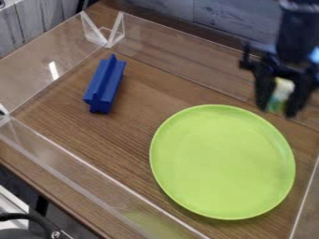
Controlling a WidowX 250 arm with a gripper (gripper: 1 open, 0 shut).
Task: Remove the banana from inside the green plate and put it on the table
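A black robot gripper (pixel 283 96) hangs above the far right part of a wood-grain table (pixel 137 117), its jaws clamped on a small yellow banana (pixel 285 92) held clear of the surface, just beyond the far rim of a large green plate (pixel 222 161). A blue block (pixel 104 82) lies toward the table's left edge.

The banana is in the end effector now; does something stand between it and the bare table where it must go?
Nothing visible does. The end effector holds the banana above bare table beyond the green plate; the blue block lies far aside.
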